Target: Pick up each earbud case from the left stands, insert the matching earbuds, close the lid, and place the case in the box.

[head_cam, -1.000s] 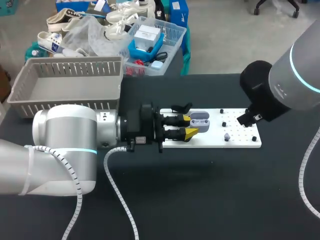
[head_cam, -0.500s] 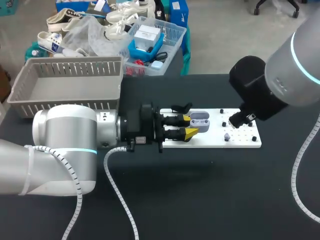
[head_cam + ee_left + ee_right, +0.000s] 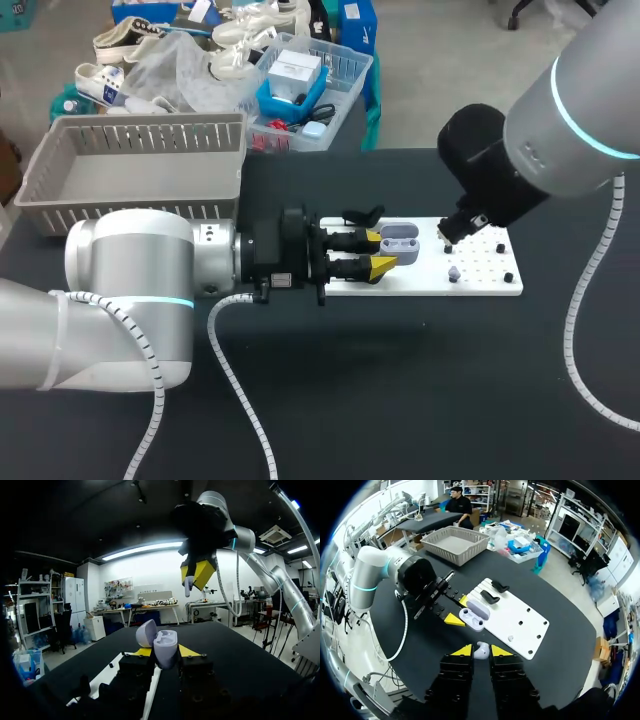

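- My right gripper [image 3: 478, 650] is closed to a narrow gap on a small white earbud [image 3: 481, 654], which is pinched between the yellow tips. It hangs over the white board [image 3: 480, 282], just right of the case.
- My left gripper [image 3: 379, 252] clamps the lilac earbud case [image 3: 165, 647] from both sides by its lower body. The lid [image 3: 146, 633] stands open and the wells face up, over the board's left end.
- I judge that the earbud has to come in from straight above its own well with the stem pointing down. A slanted entry would likely jam on the rim.
- My tips are wider than the earbud, so I should stay clear of the lid, lower slowly, and release only once the earbud is seated.
- The left arm's job is to hold steady as an anvil.
- The grey basket [image 3: 140, 170], at the far left, comes later.
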Robot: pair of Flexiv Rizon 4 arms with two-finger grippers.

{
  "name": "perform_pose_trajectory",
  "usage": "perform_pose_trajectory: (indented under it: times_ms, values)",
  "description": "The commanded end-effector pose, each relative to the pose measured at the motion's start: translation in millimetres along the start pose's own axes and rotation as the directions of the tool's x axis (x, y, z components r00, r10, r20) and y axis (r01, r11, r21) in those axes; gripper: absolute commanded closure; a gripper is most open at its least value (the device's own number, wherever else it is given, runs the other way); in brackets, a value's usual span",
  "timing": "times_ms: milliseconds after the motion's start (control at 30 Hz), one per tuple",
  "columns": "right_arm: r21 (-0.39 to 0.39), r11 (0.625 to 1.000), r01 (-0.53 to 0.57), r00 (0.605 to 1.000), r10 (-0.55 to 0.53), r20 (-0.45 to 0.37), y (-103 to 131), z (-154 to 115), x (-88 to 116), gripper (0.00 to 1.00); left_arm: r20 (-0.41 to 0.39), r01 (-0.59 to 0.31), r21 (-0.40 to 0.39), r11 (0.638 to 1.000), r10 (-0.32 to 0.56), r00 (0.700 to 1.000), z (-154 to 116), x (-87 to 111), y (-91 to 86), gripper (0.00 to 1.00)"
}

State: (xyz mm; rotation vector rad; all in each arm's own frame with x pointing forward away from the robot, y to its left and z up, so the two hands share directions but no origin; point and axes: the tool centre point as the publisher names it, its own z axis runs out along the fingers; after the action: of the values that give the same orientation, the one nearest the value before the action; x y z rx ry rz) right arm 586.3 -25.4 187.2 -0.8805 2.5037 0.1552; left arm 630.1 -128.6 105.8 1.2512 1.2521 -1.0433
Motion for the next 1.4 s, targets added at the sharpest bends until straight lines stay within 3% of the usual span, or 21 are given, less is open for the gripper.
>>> perform_pose_trajectory:
  times_ms: [33, 333, 1000, 1233, 1400]
  values:
    - [-0.016, 1.000, 0.009, 1.000, -0.009, -0.024, -1.3, 9.0, -10.6, 1.00, 0.001, -0.001, -0.005, 1.000, 0.001, 1.000, 0.6, 0.3, -0.8, 1.00]
    - [-0.039, 0.999, 0.023, 0.997, -0.026, -0.068, -3.6, 12.2, -11.6, 1.00, 0.001, -0.001, -0.005, 1.000, 0.001, 1.000, 0.6, 0.3, -0.8, 1.00]
    - [-0.039, 0.999, 0.023, 0.997, -0.026, -0.068, -3.6, 12.2, -11.6, 1.00, 0.001, -0.001, -0.005, 1.000, 0.001, 1.000, 0.6, 0.3, -0.8, 1.00]
    - [0.056, 0.964, -0.262, 0.960, 0.266, -0.091, -10.1, 7.9, -11.5, 1.00, 0.001, -0.001, -0.005, 1.000, 0.001, 1.000, 0.6, 0.3, -0.8, 1.00]
    - [0.096, 0.944, -0.316, 0.935, 0.327, -0.139, -14.5, 7.5, -8.9, 1.00, 0.001, -0.001, -0.005, 1.000, 0.001, 1.000, 0.6, 0.3, -0.8, 1.00]
